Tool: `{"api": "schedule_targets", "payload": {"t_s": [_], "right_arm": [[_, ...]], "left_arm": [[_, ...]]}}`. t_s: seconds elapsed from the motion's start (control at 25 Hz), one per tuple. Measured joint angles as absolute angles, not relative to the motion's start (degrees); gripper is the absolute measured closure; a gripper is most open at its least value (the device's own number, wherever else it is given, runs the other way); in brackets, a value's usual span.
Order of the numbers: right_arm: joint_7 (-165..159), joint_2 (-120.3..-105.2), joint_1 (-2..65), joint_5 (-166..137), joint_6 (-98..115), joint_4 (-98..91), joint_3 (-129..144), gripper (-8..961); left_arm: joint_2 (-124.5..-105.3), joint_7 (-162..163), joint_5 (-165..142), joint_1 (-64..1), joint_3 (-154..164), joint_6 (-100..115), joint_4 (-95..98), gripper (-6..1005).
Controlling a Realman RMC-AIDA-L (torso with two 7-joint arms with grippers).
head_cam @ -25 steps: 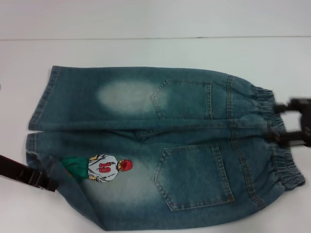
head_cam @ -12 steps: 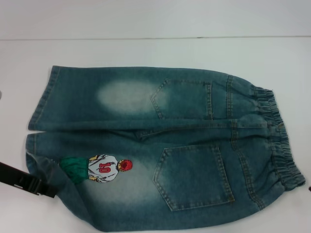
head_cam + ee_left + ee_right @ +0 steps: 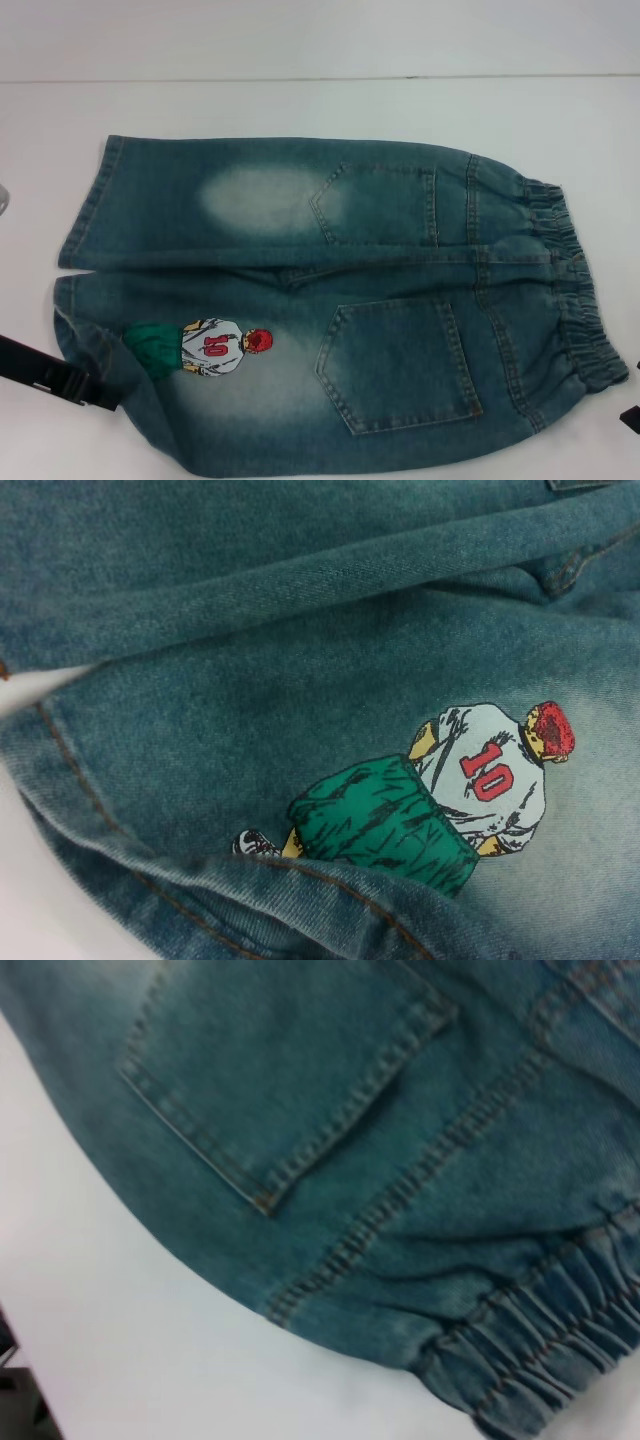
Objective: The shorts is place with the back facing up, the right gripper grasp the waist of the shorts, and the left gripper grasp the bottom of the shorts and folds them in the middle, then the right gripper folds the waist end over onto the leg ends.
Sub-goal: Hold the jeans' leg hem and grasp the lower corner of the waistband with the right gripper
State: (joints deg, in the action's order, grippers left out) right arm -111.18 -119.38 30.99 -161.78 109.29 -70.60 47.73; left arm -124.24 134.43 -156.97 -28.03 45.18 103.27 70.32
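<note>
Across the middle of the white bench (image 3: 300, 105) the shorts (image 3: 330, 300) are spread back-up, the left gripper (image 3: 95, 392) kept at their near-left hem, grip undeterminable, the right gripper (image 3: 630, 418) now withdrawn to the near-right edge.

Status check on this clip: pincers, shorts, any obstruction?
Left pincer at the printed leg's hem; grip unclear. Right pincer barely in view beside the waistband. Shorts flat, back up, unfolded. Nothing in the way.

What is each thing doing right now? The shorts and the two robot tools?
shorts: spread flat on the table, back up, not folded.
left tool: low at the printed leg's hem.
right tool: barely in view, off the waistband's near corner, apart from it.
table: white, under the shorts.
</note>
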Motion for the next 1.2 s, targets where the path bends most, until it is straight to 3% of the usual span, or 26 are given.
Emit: {"api": "schedule_targets", "payload": {"t_s": [1.2], "right_arm": [[-106.83,-119.53,31.03,-154.68,105.18,-65.33,47.79,99]], "left_arm": [[-124.00,134.83,-157.03,-28.39,45.88,102.93,70.32,929]]}}
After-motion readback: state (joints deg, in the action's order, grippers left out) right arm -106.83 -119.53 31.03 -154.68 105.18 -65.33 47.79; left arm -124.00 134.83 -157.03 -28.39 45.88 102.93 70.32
